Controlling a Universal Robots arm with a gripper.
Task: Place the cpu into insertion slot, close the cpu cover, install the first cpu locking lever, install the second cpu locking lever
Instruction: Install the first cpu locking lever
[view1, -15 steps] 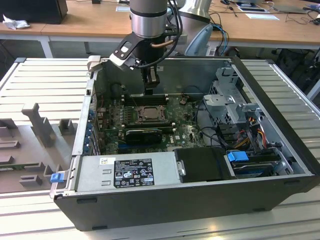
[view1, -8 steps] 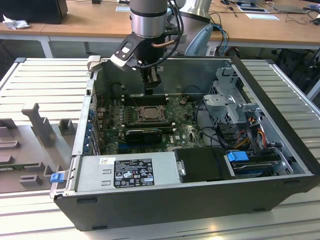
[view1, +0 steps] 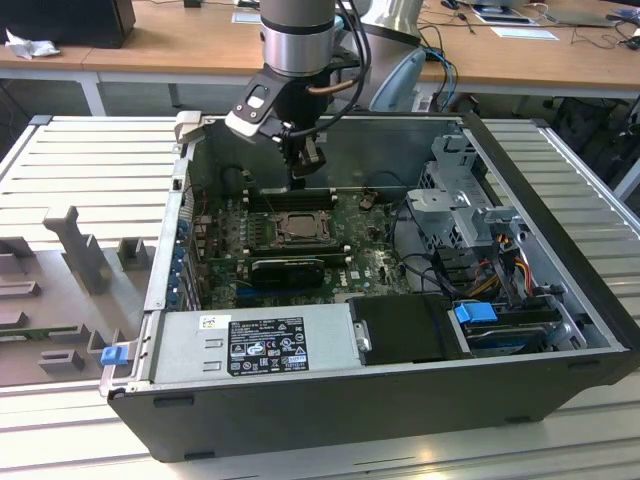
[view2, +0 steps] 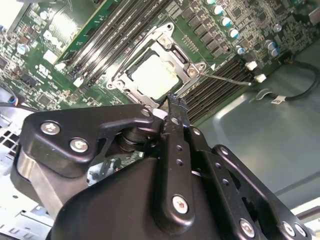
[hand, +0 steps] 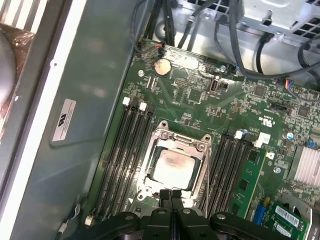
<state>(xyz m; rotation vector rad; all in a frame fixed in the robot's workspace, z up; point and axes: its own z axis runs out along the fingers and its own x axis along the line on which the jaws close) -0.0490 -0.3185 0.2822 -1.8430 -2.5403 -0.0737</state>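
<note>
The cpu (hand: 172, 167) lies flat in the insertion slot (view1: 275, 228) on the green motherboard, its pale metal top (view2: 152, 75) showing through the cut-out. The cpu cover (hand: 200, 147) lies down over it as a silver frame (view2: 187, 67). A thin wire locking lever (view2: 227, 80) sticks out from one socket corner across the memory slots. My gripper (view1: 300, 178) hangs just above the socket's far edge in the exterior view. Its black fingers (hand: 171, 194) are pressed together with nothing between them, and the tip (view2: 175, 100) sits over the socket's rim.
Long black memory slots (hand: 125, 145) flank the socket on both sides. A black graphics card (view1: 290, 270) sits in front of it, and the grey power supply (view1: 255, 345) lies nearer still. A drive cage (view1: 460, 200) with cables stands at the exterior view's right. The case wall (hand: 85, 100) is close by.
</note>
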